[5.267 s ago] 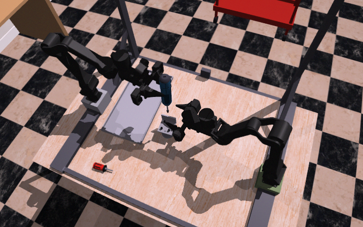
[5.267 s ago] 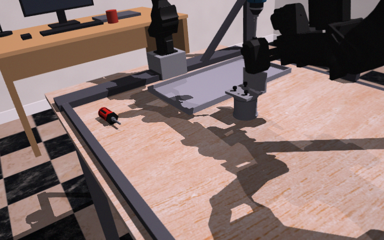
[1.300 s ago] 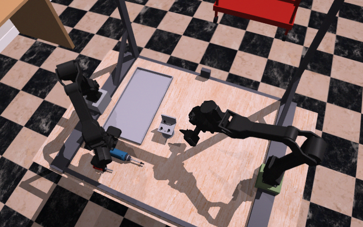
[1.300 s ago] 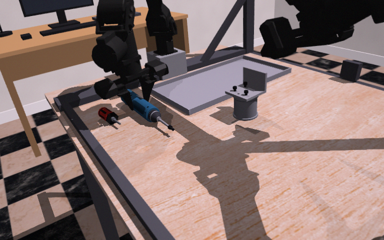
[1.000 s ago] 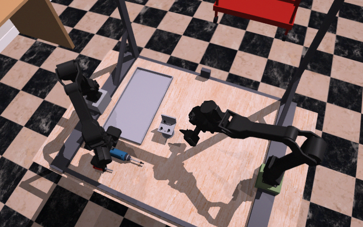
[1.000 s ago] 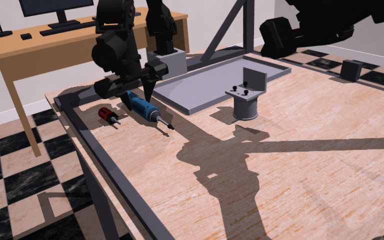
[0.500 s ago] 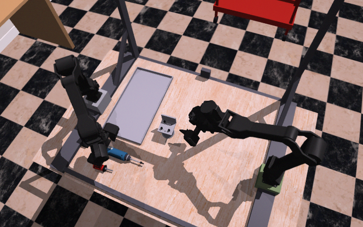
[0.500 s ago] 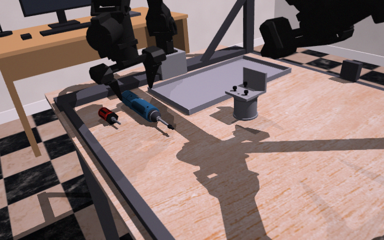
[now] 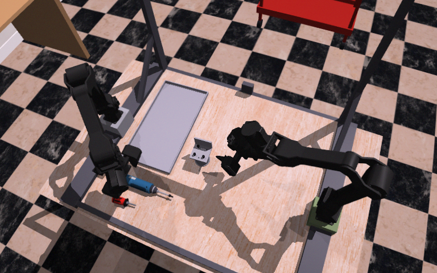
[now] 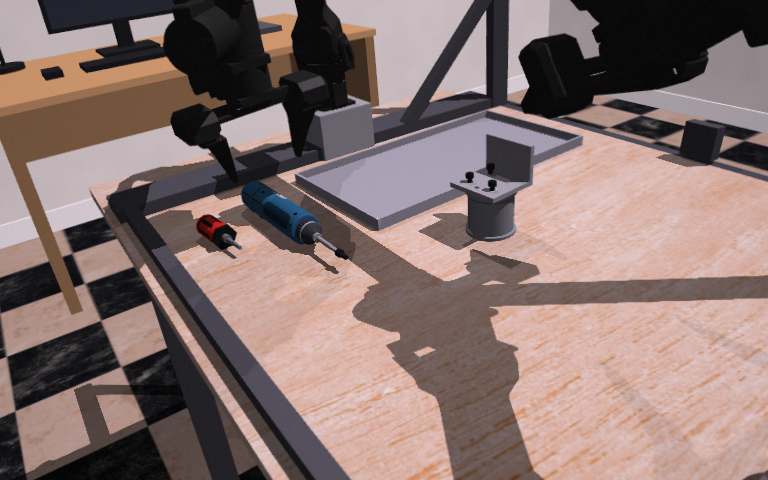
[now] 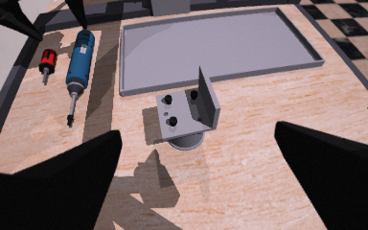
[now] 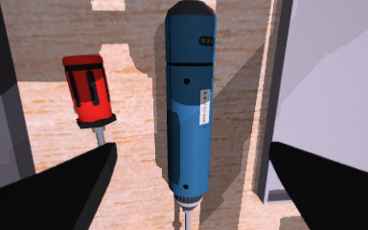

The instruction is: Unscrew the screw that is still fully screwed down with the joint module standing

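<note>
Blue screwdriver (image 9: 140, 184) (image 10: 280, 213) (image 11: 80, 59) (image 12: 189, 120), red-and-black tool (image 9: 119, 201) (image 10: 214, 229) (image 11: 48, 60) (image 12: 88, 91), black-and-pinkish checkered floor (image 9: 267, 69) (image 10: 50, 350) (image 11: 347, 26)
</note>
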Available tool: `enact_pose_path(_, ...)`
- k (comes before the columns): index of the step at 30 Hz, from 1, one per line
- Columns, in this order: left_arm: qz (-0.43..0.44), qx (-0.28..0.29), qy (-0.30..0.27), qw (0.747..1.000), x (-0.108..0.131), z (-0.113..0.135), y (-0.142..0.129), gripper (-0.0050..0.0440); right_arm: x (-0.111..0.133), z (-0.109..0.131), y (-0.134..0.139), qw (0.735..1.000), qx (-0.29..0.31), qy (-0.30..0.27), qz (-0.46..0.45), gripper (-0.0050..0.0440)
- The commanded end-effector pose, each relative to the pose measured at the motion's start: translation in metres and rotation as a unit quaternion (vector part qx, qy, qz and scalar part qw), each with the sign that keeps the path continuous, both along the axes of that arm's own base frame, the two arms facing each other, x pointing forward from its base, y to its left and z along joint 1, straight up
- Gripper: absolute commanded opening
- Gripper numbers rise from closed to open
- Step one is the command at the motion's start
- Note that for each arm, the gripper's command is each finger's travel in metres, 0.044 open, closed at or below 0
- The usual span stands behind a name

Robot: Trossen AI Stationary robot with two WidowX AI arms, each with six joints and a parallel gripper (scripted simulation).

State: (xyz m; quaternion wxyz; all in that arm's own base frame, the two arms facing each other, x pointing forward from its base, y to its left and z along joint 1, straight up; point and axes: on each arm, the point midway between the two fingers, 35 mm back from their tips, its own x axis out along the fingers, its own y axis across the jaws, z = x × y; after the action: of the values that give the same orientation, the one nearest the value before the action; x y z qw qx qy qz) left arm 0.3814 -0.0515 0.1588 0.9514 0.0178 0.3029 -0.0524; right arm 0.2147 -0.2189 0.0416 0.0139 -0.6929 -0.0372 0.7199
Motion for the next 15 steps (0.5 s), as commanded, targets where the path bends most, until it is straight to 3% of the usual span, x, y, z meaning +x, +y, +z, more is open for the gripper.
enact_pose_path(1,0.000,-0.003,-0.013,1.000,0.0021,0.0108,-0.0005,0.0440,0.0035,0.0108,-0.0044,1.000,-0.012,-0.013,0.002,0.0440)
enact_pose_path(15,0.000,-0.003,-0.013,1.000,0.0021,0.0108,-0.0005,0.0440,0.0026,0.0080,-0.0029,1.000,-0.009,-0.010,0.001,0.0440)
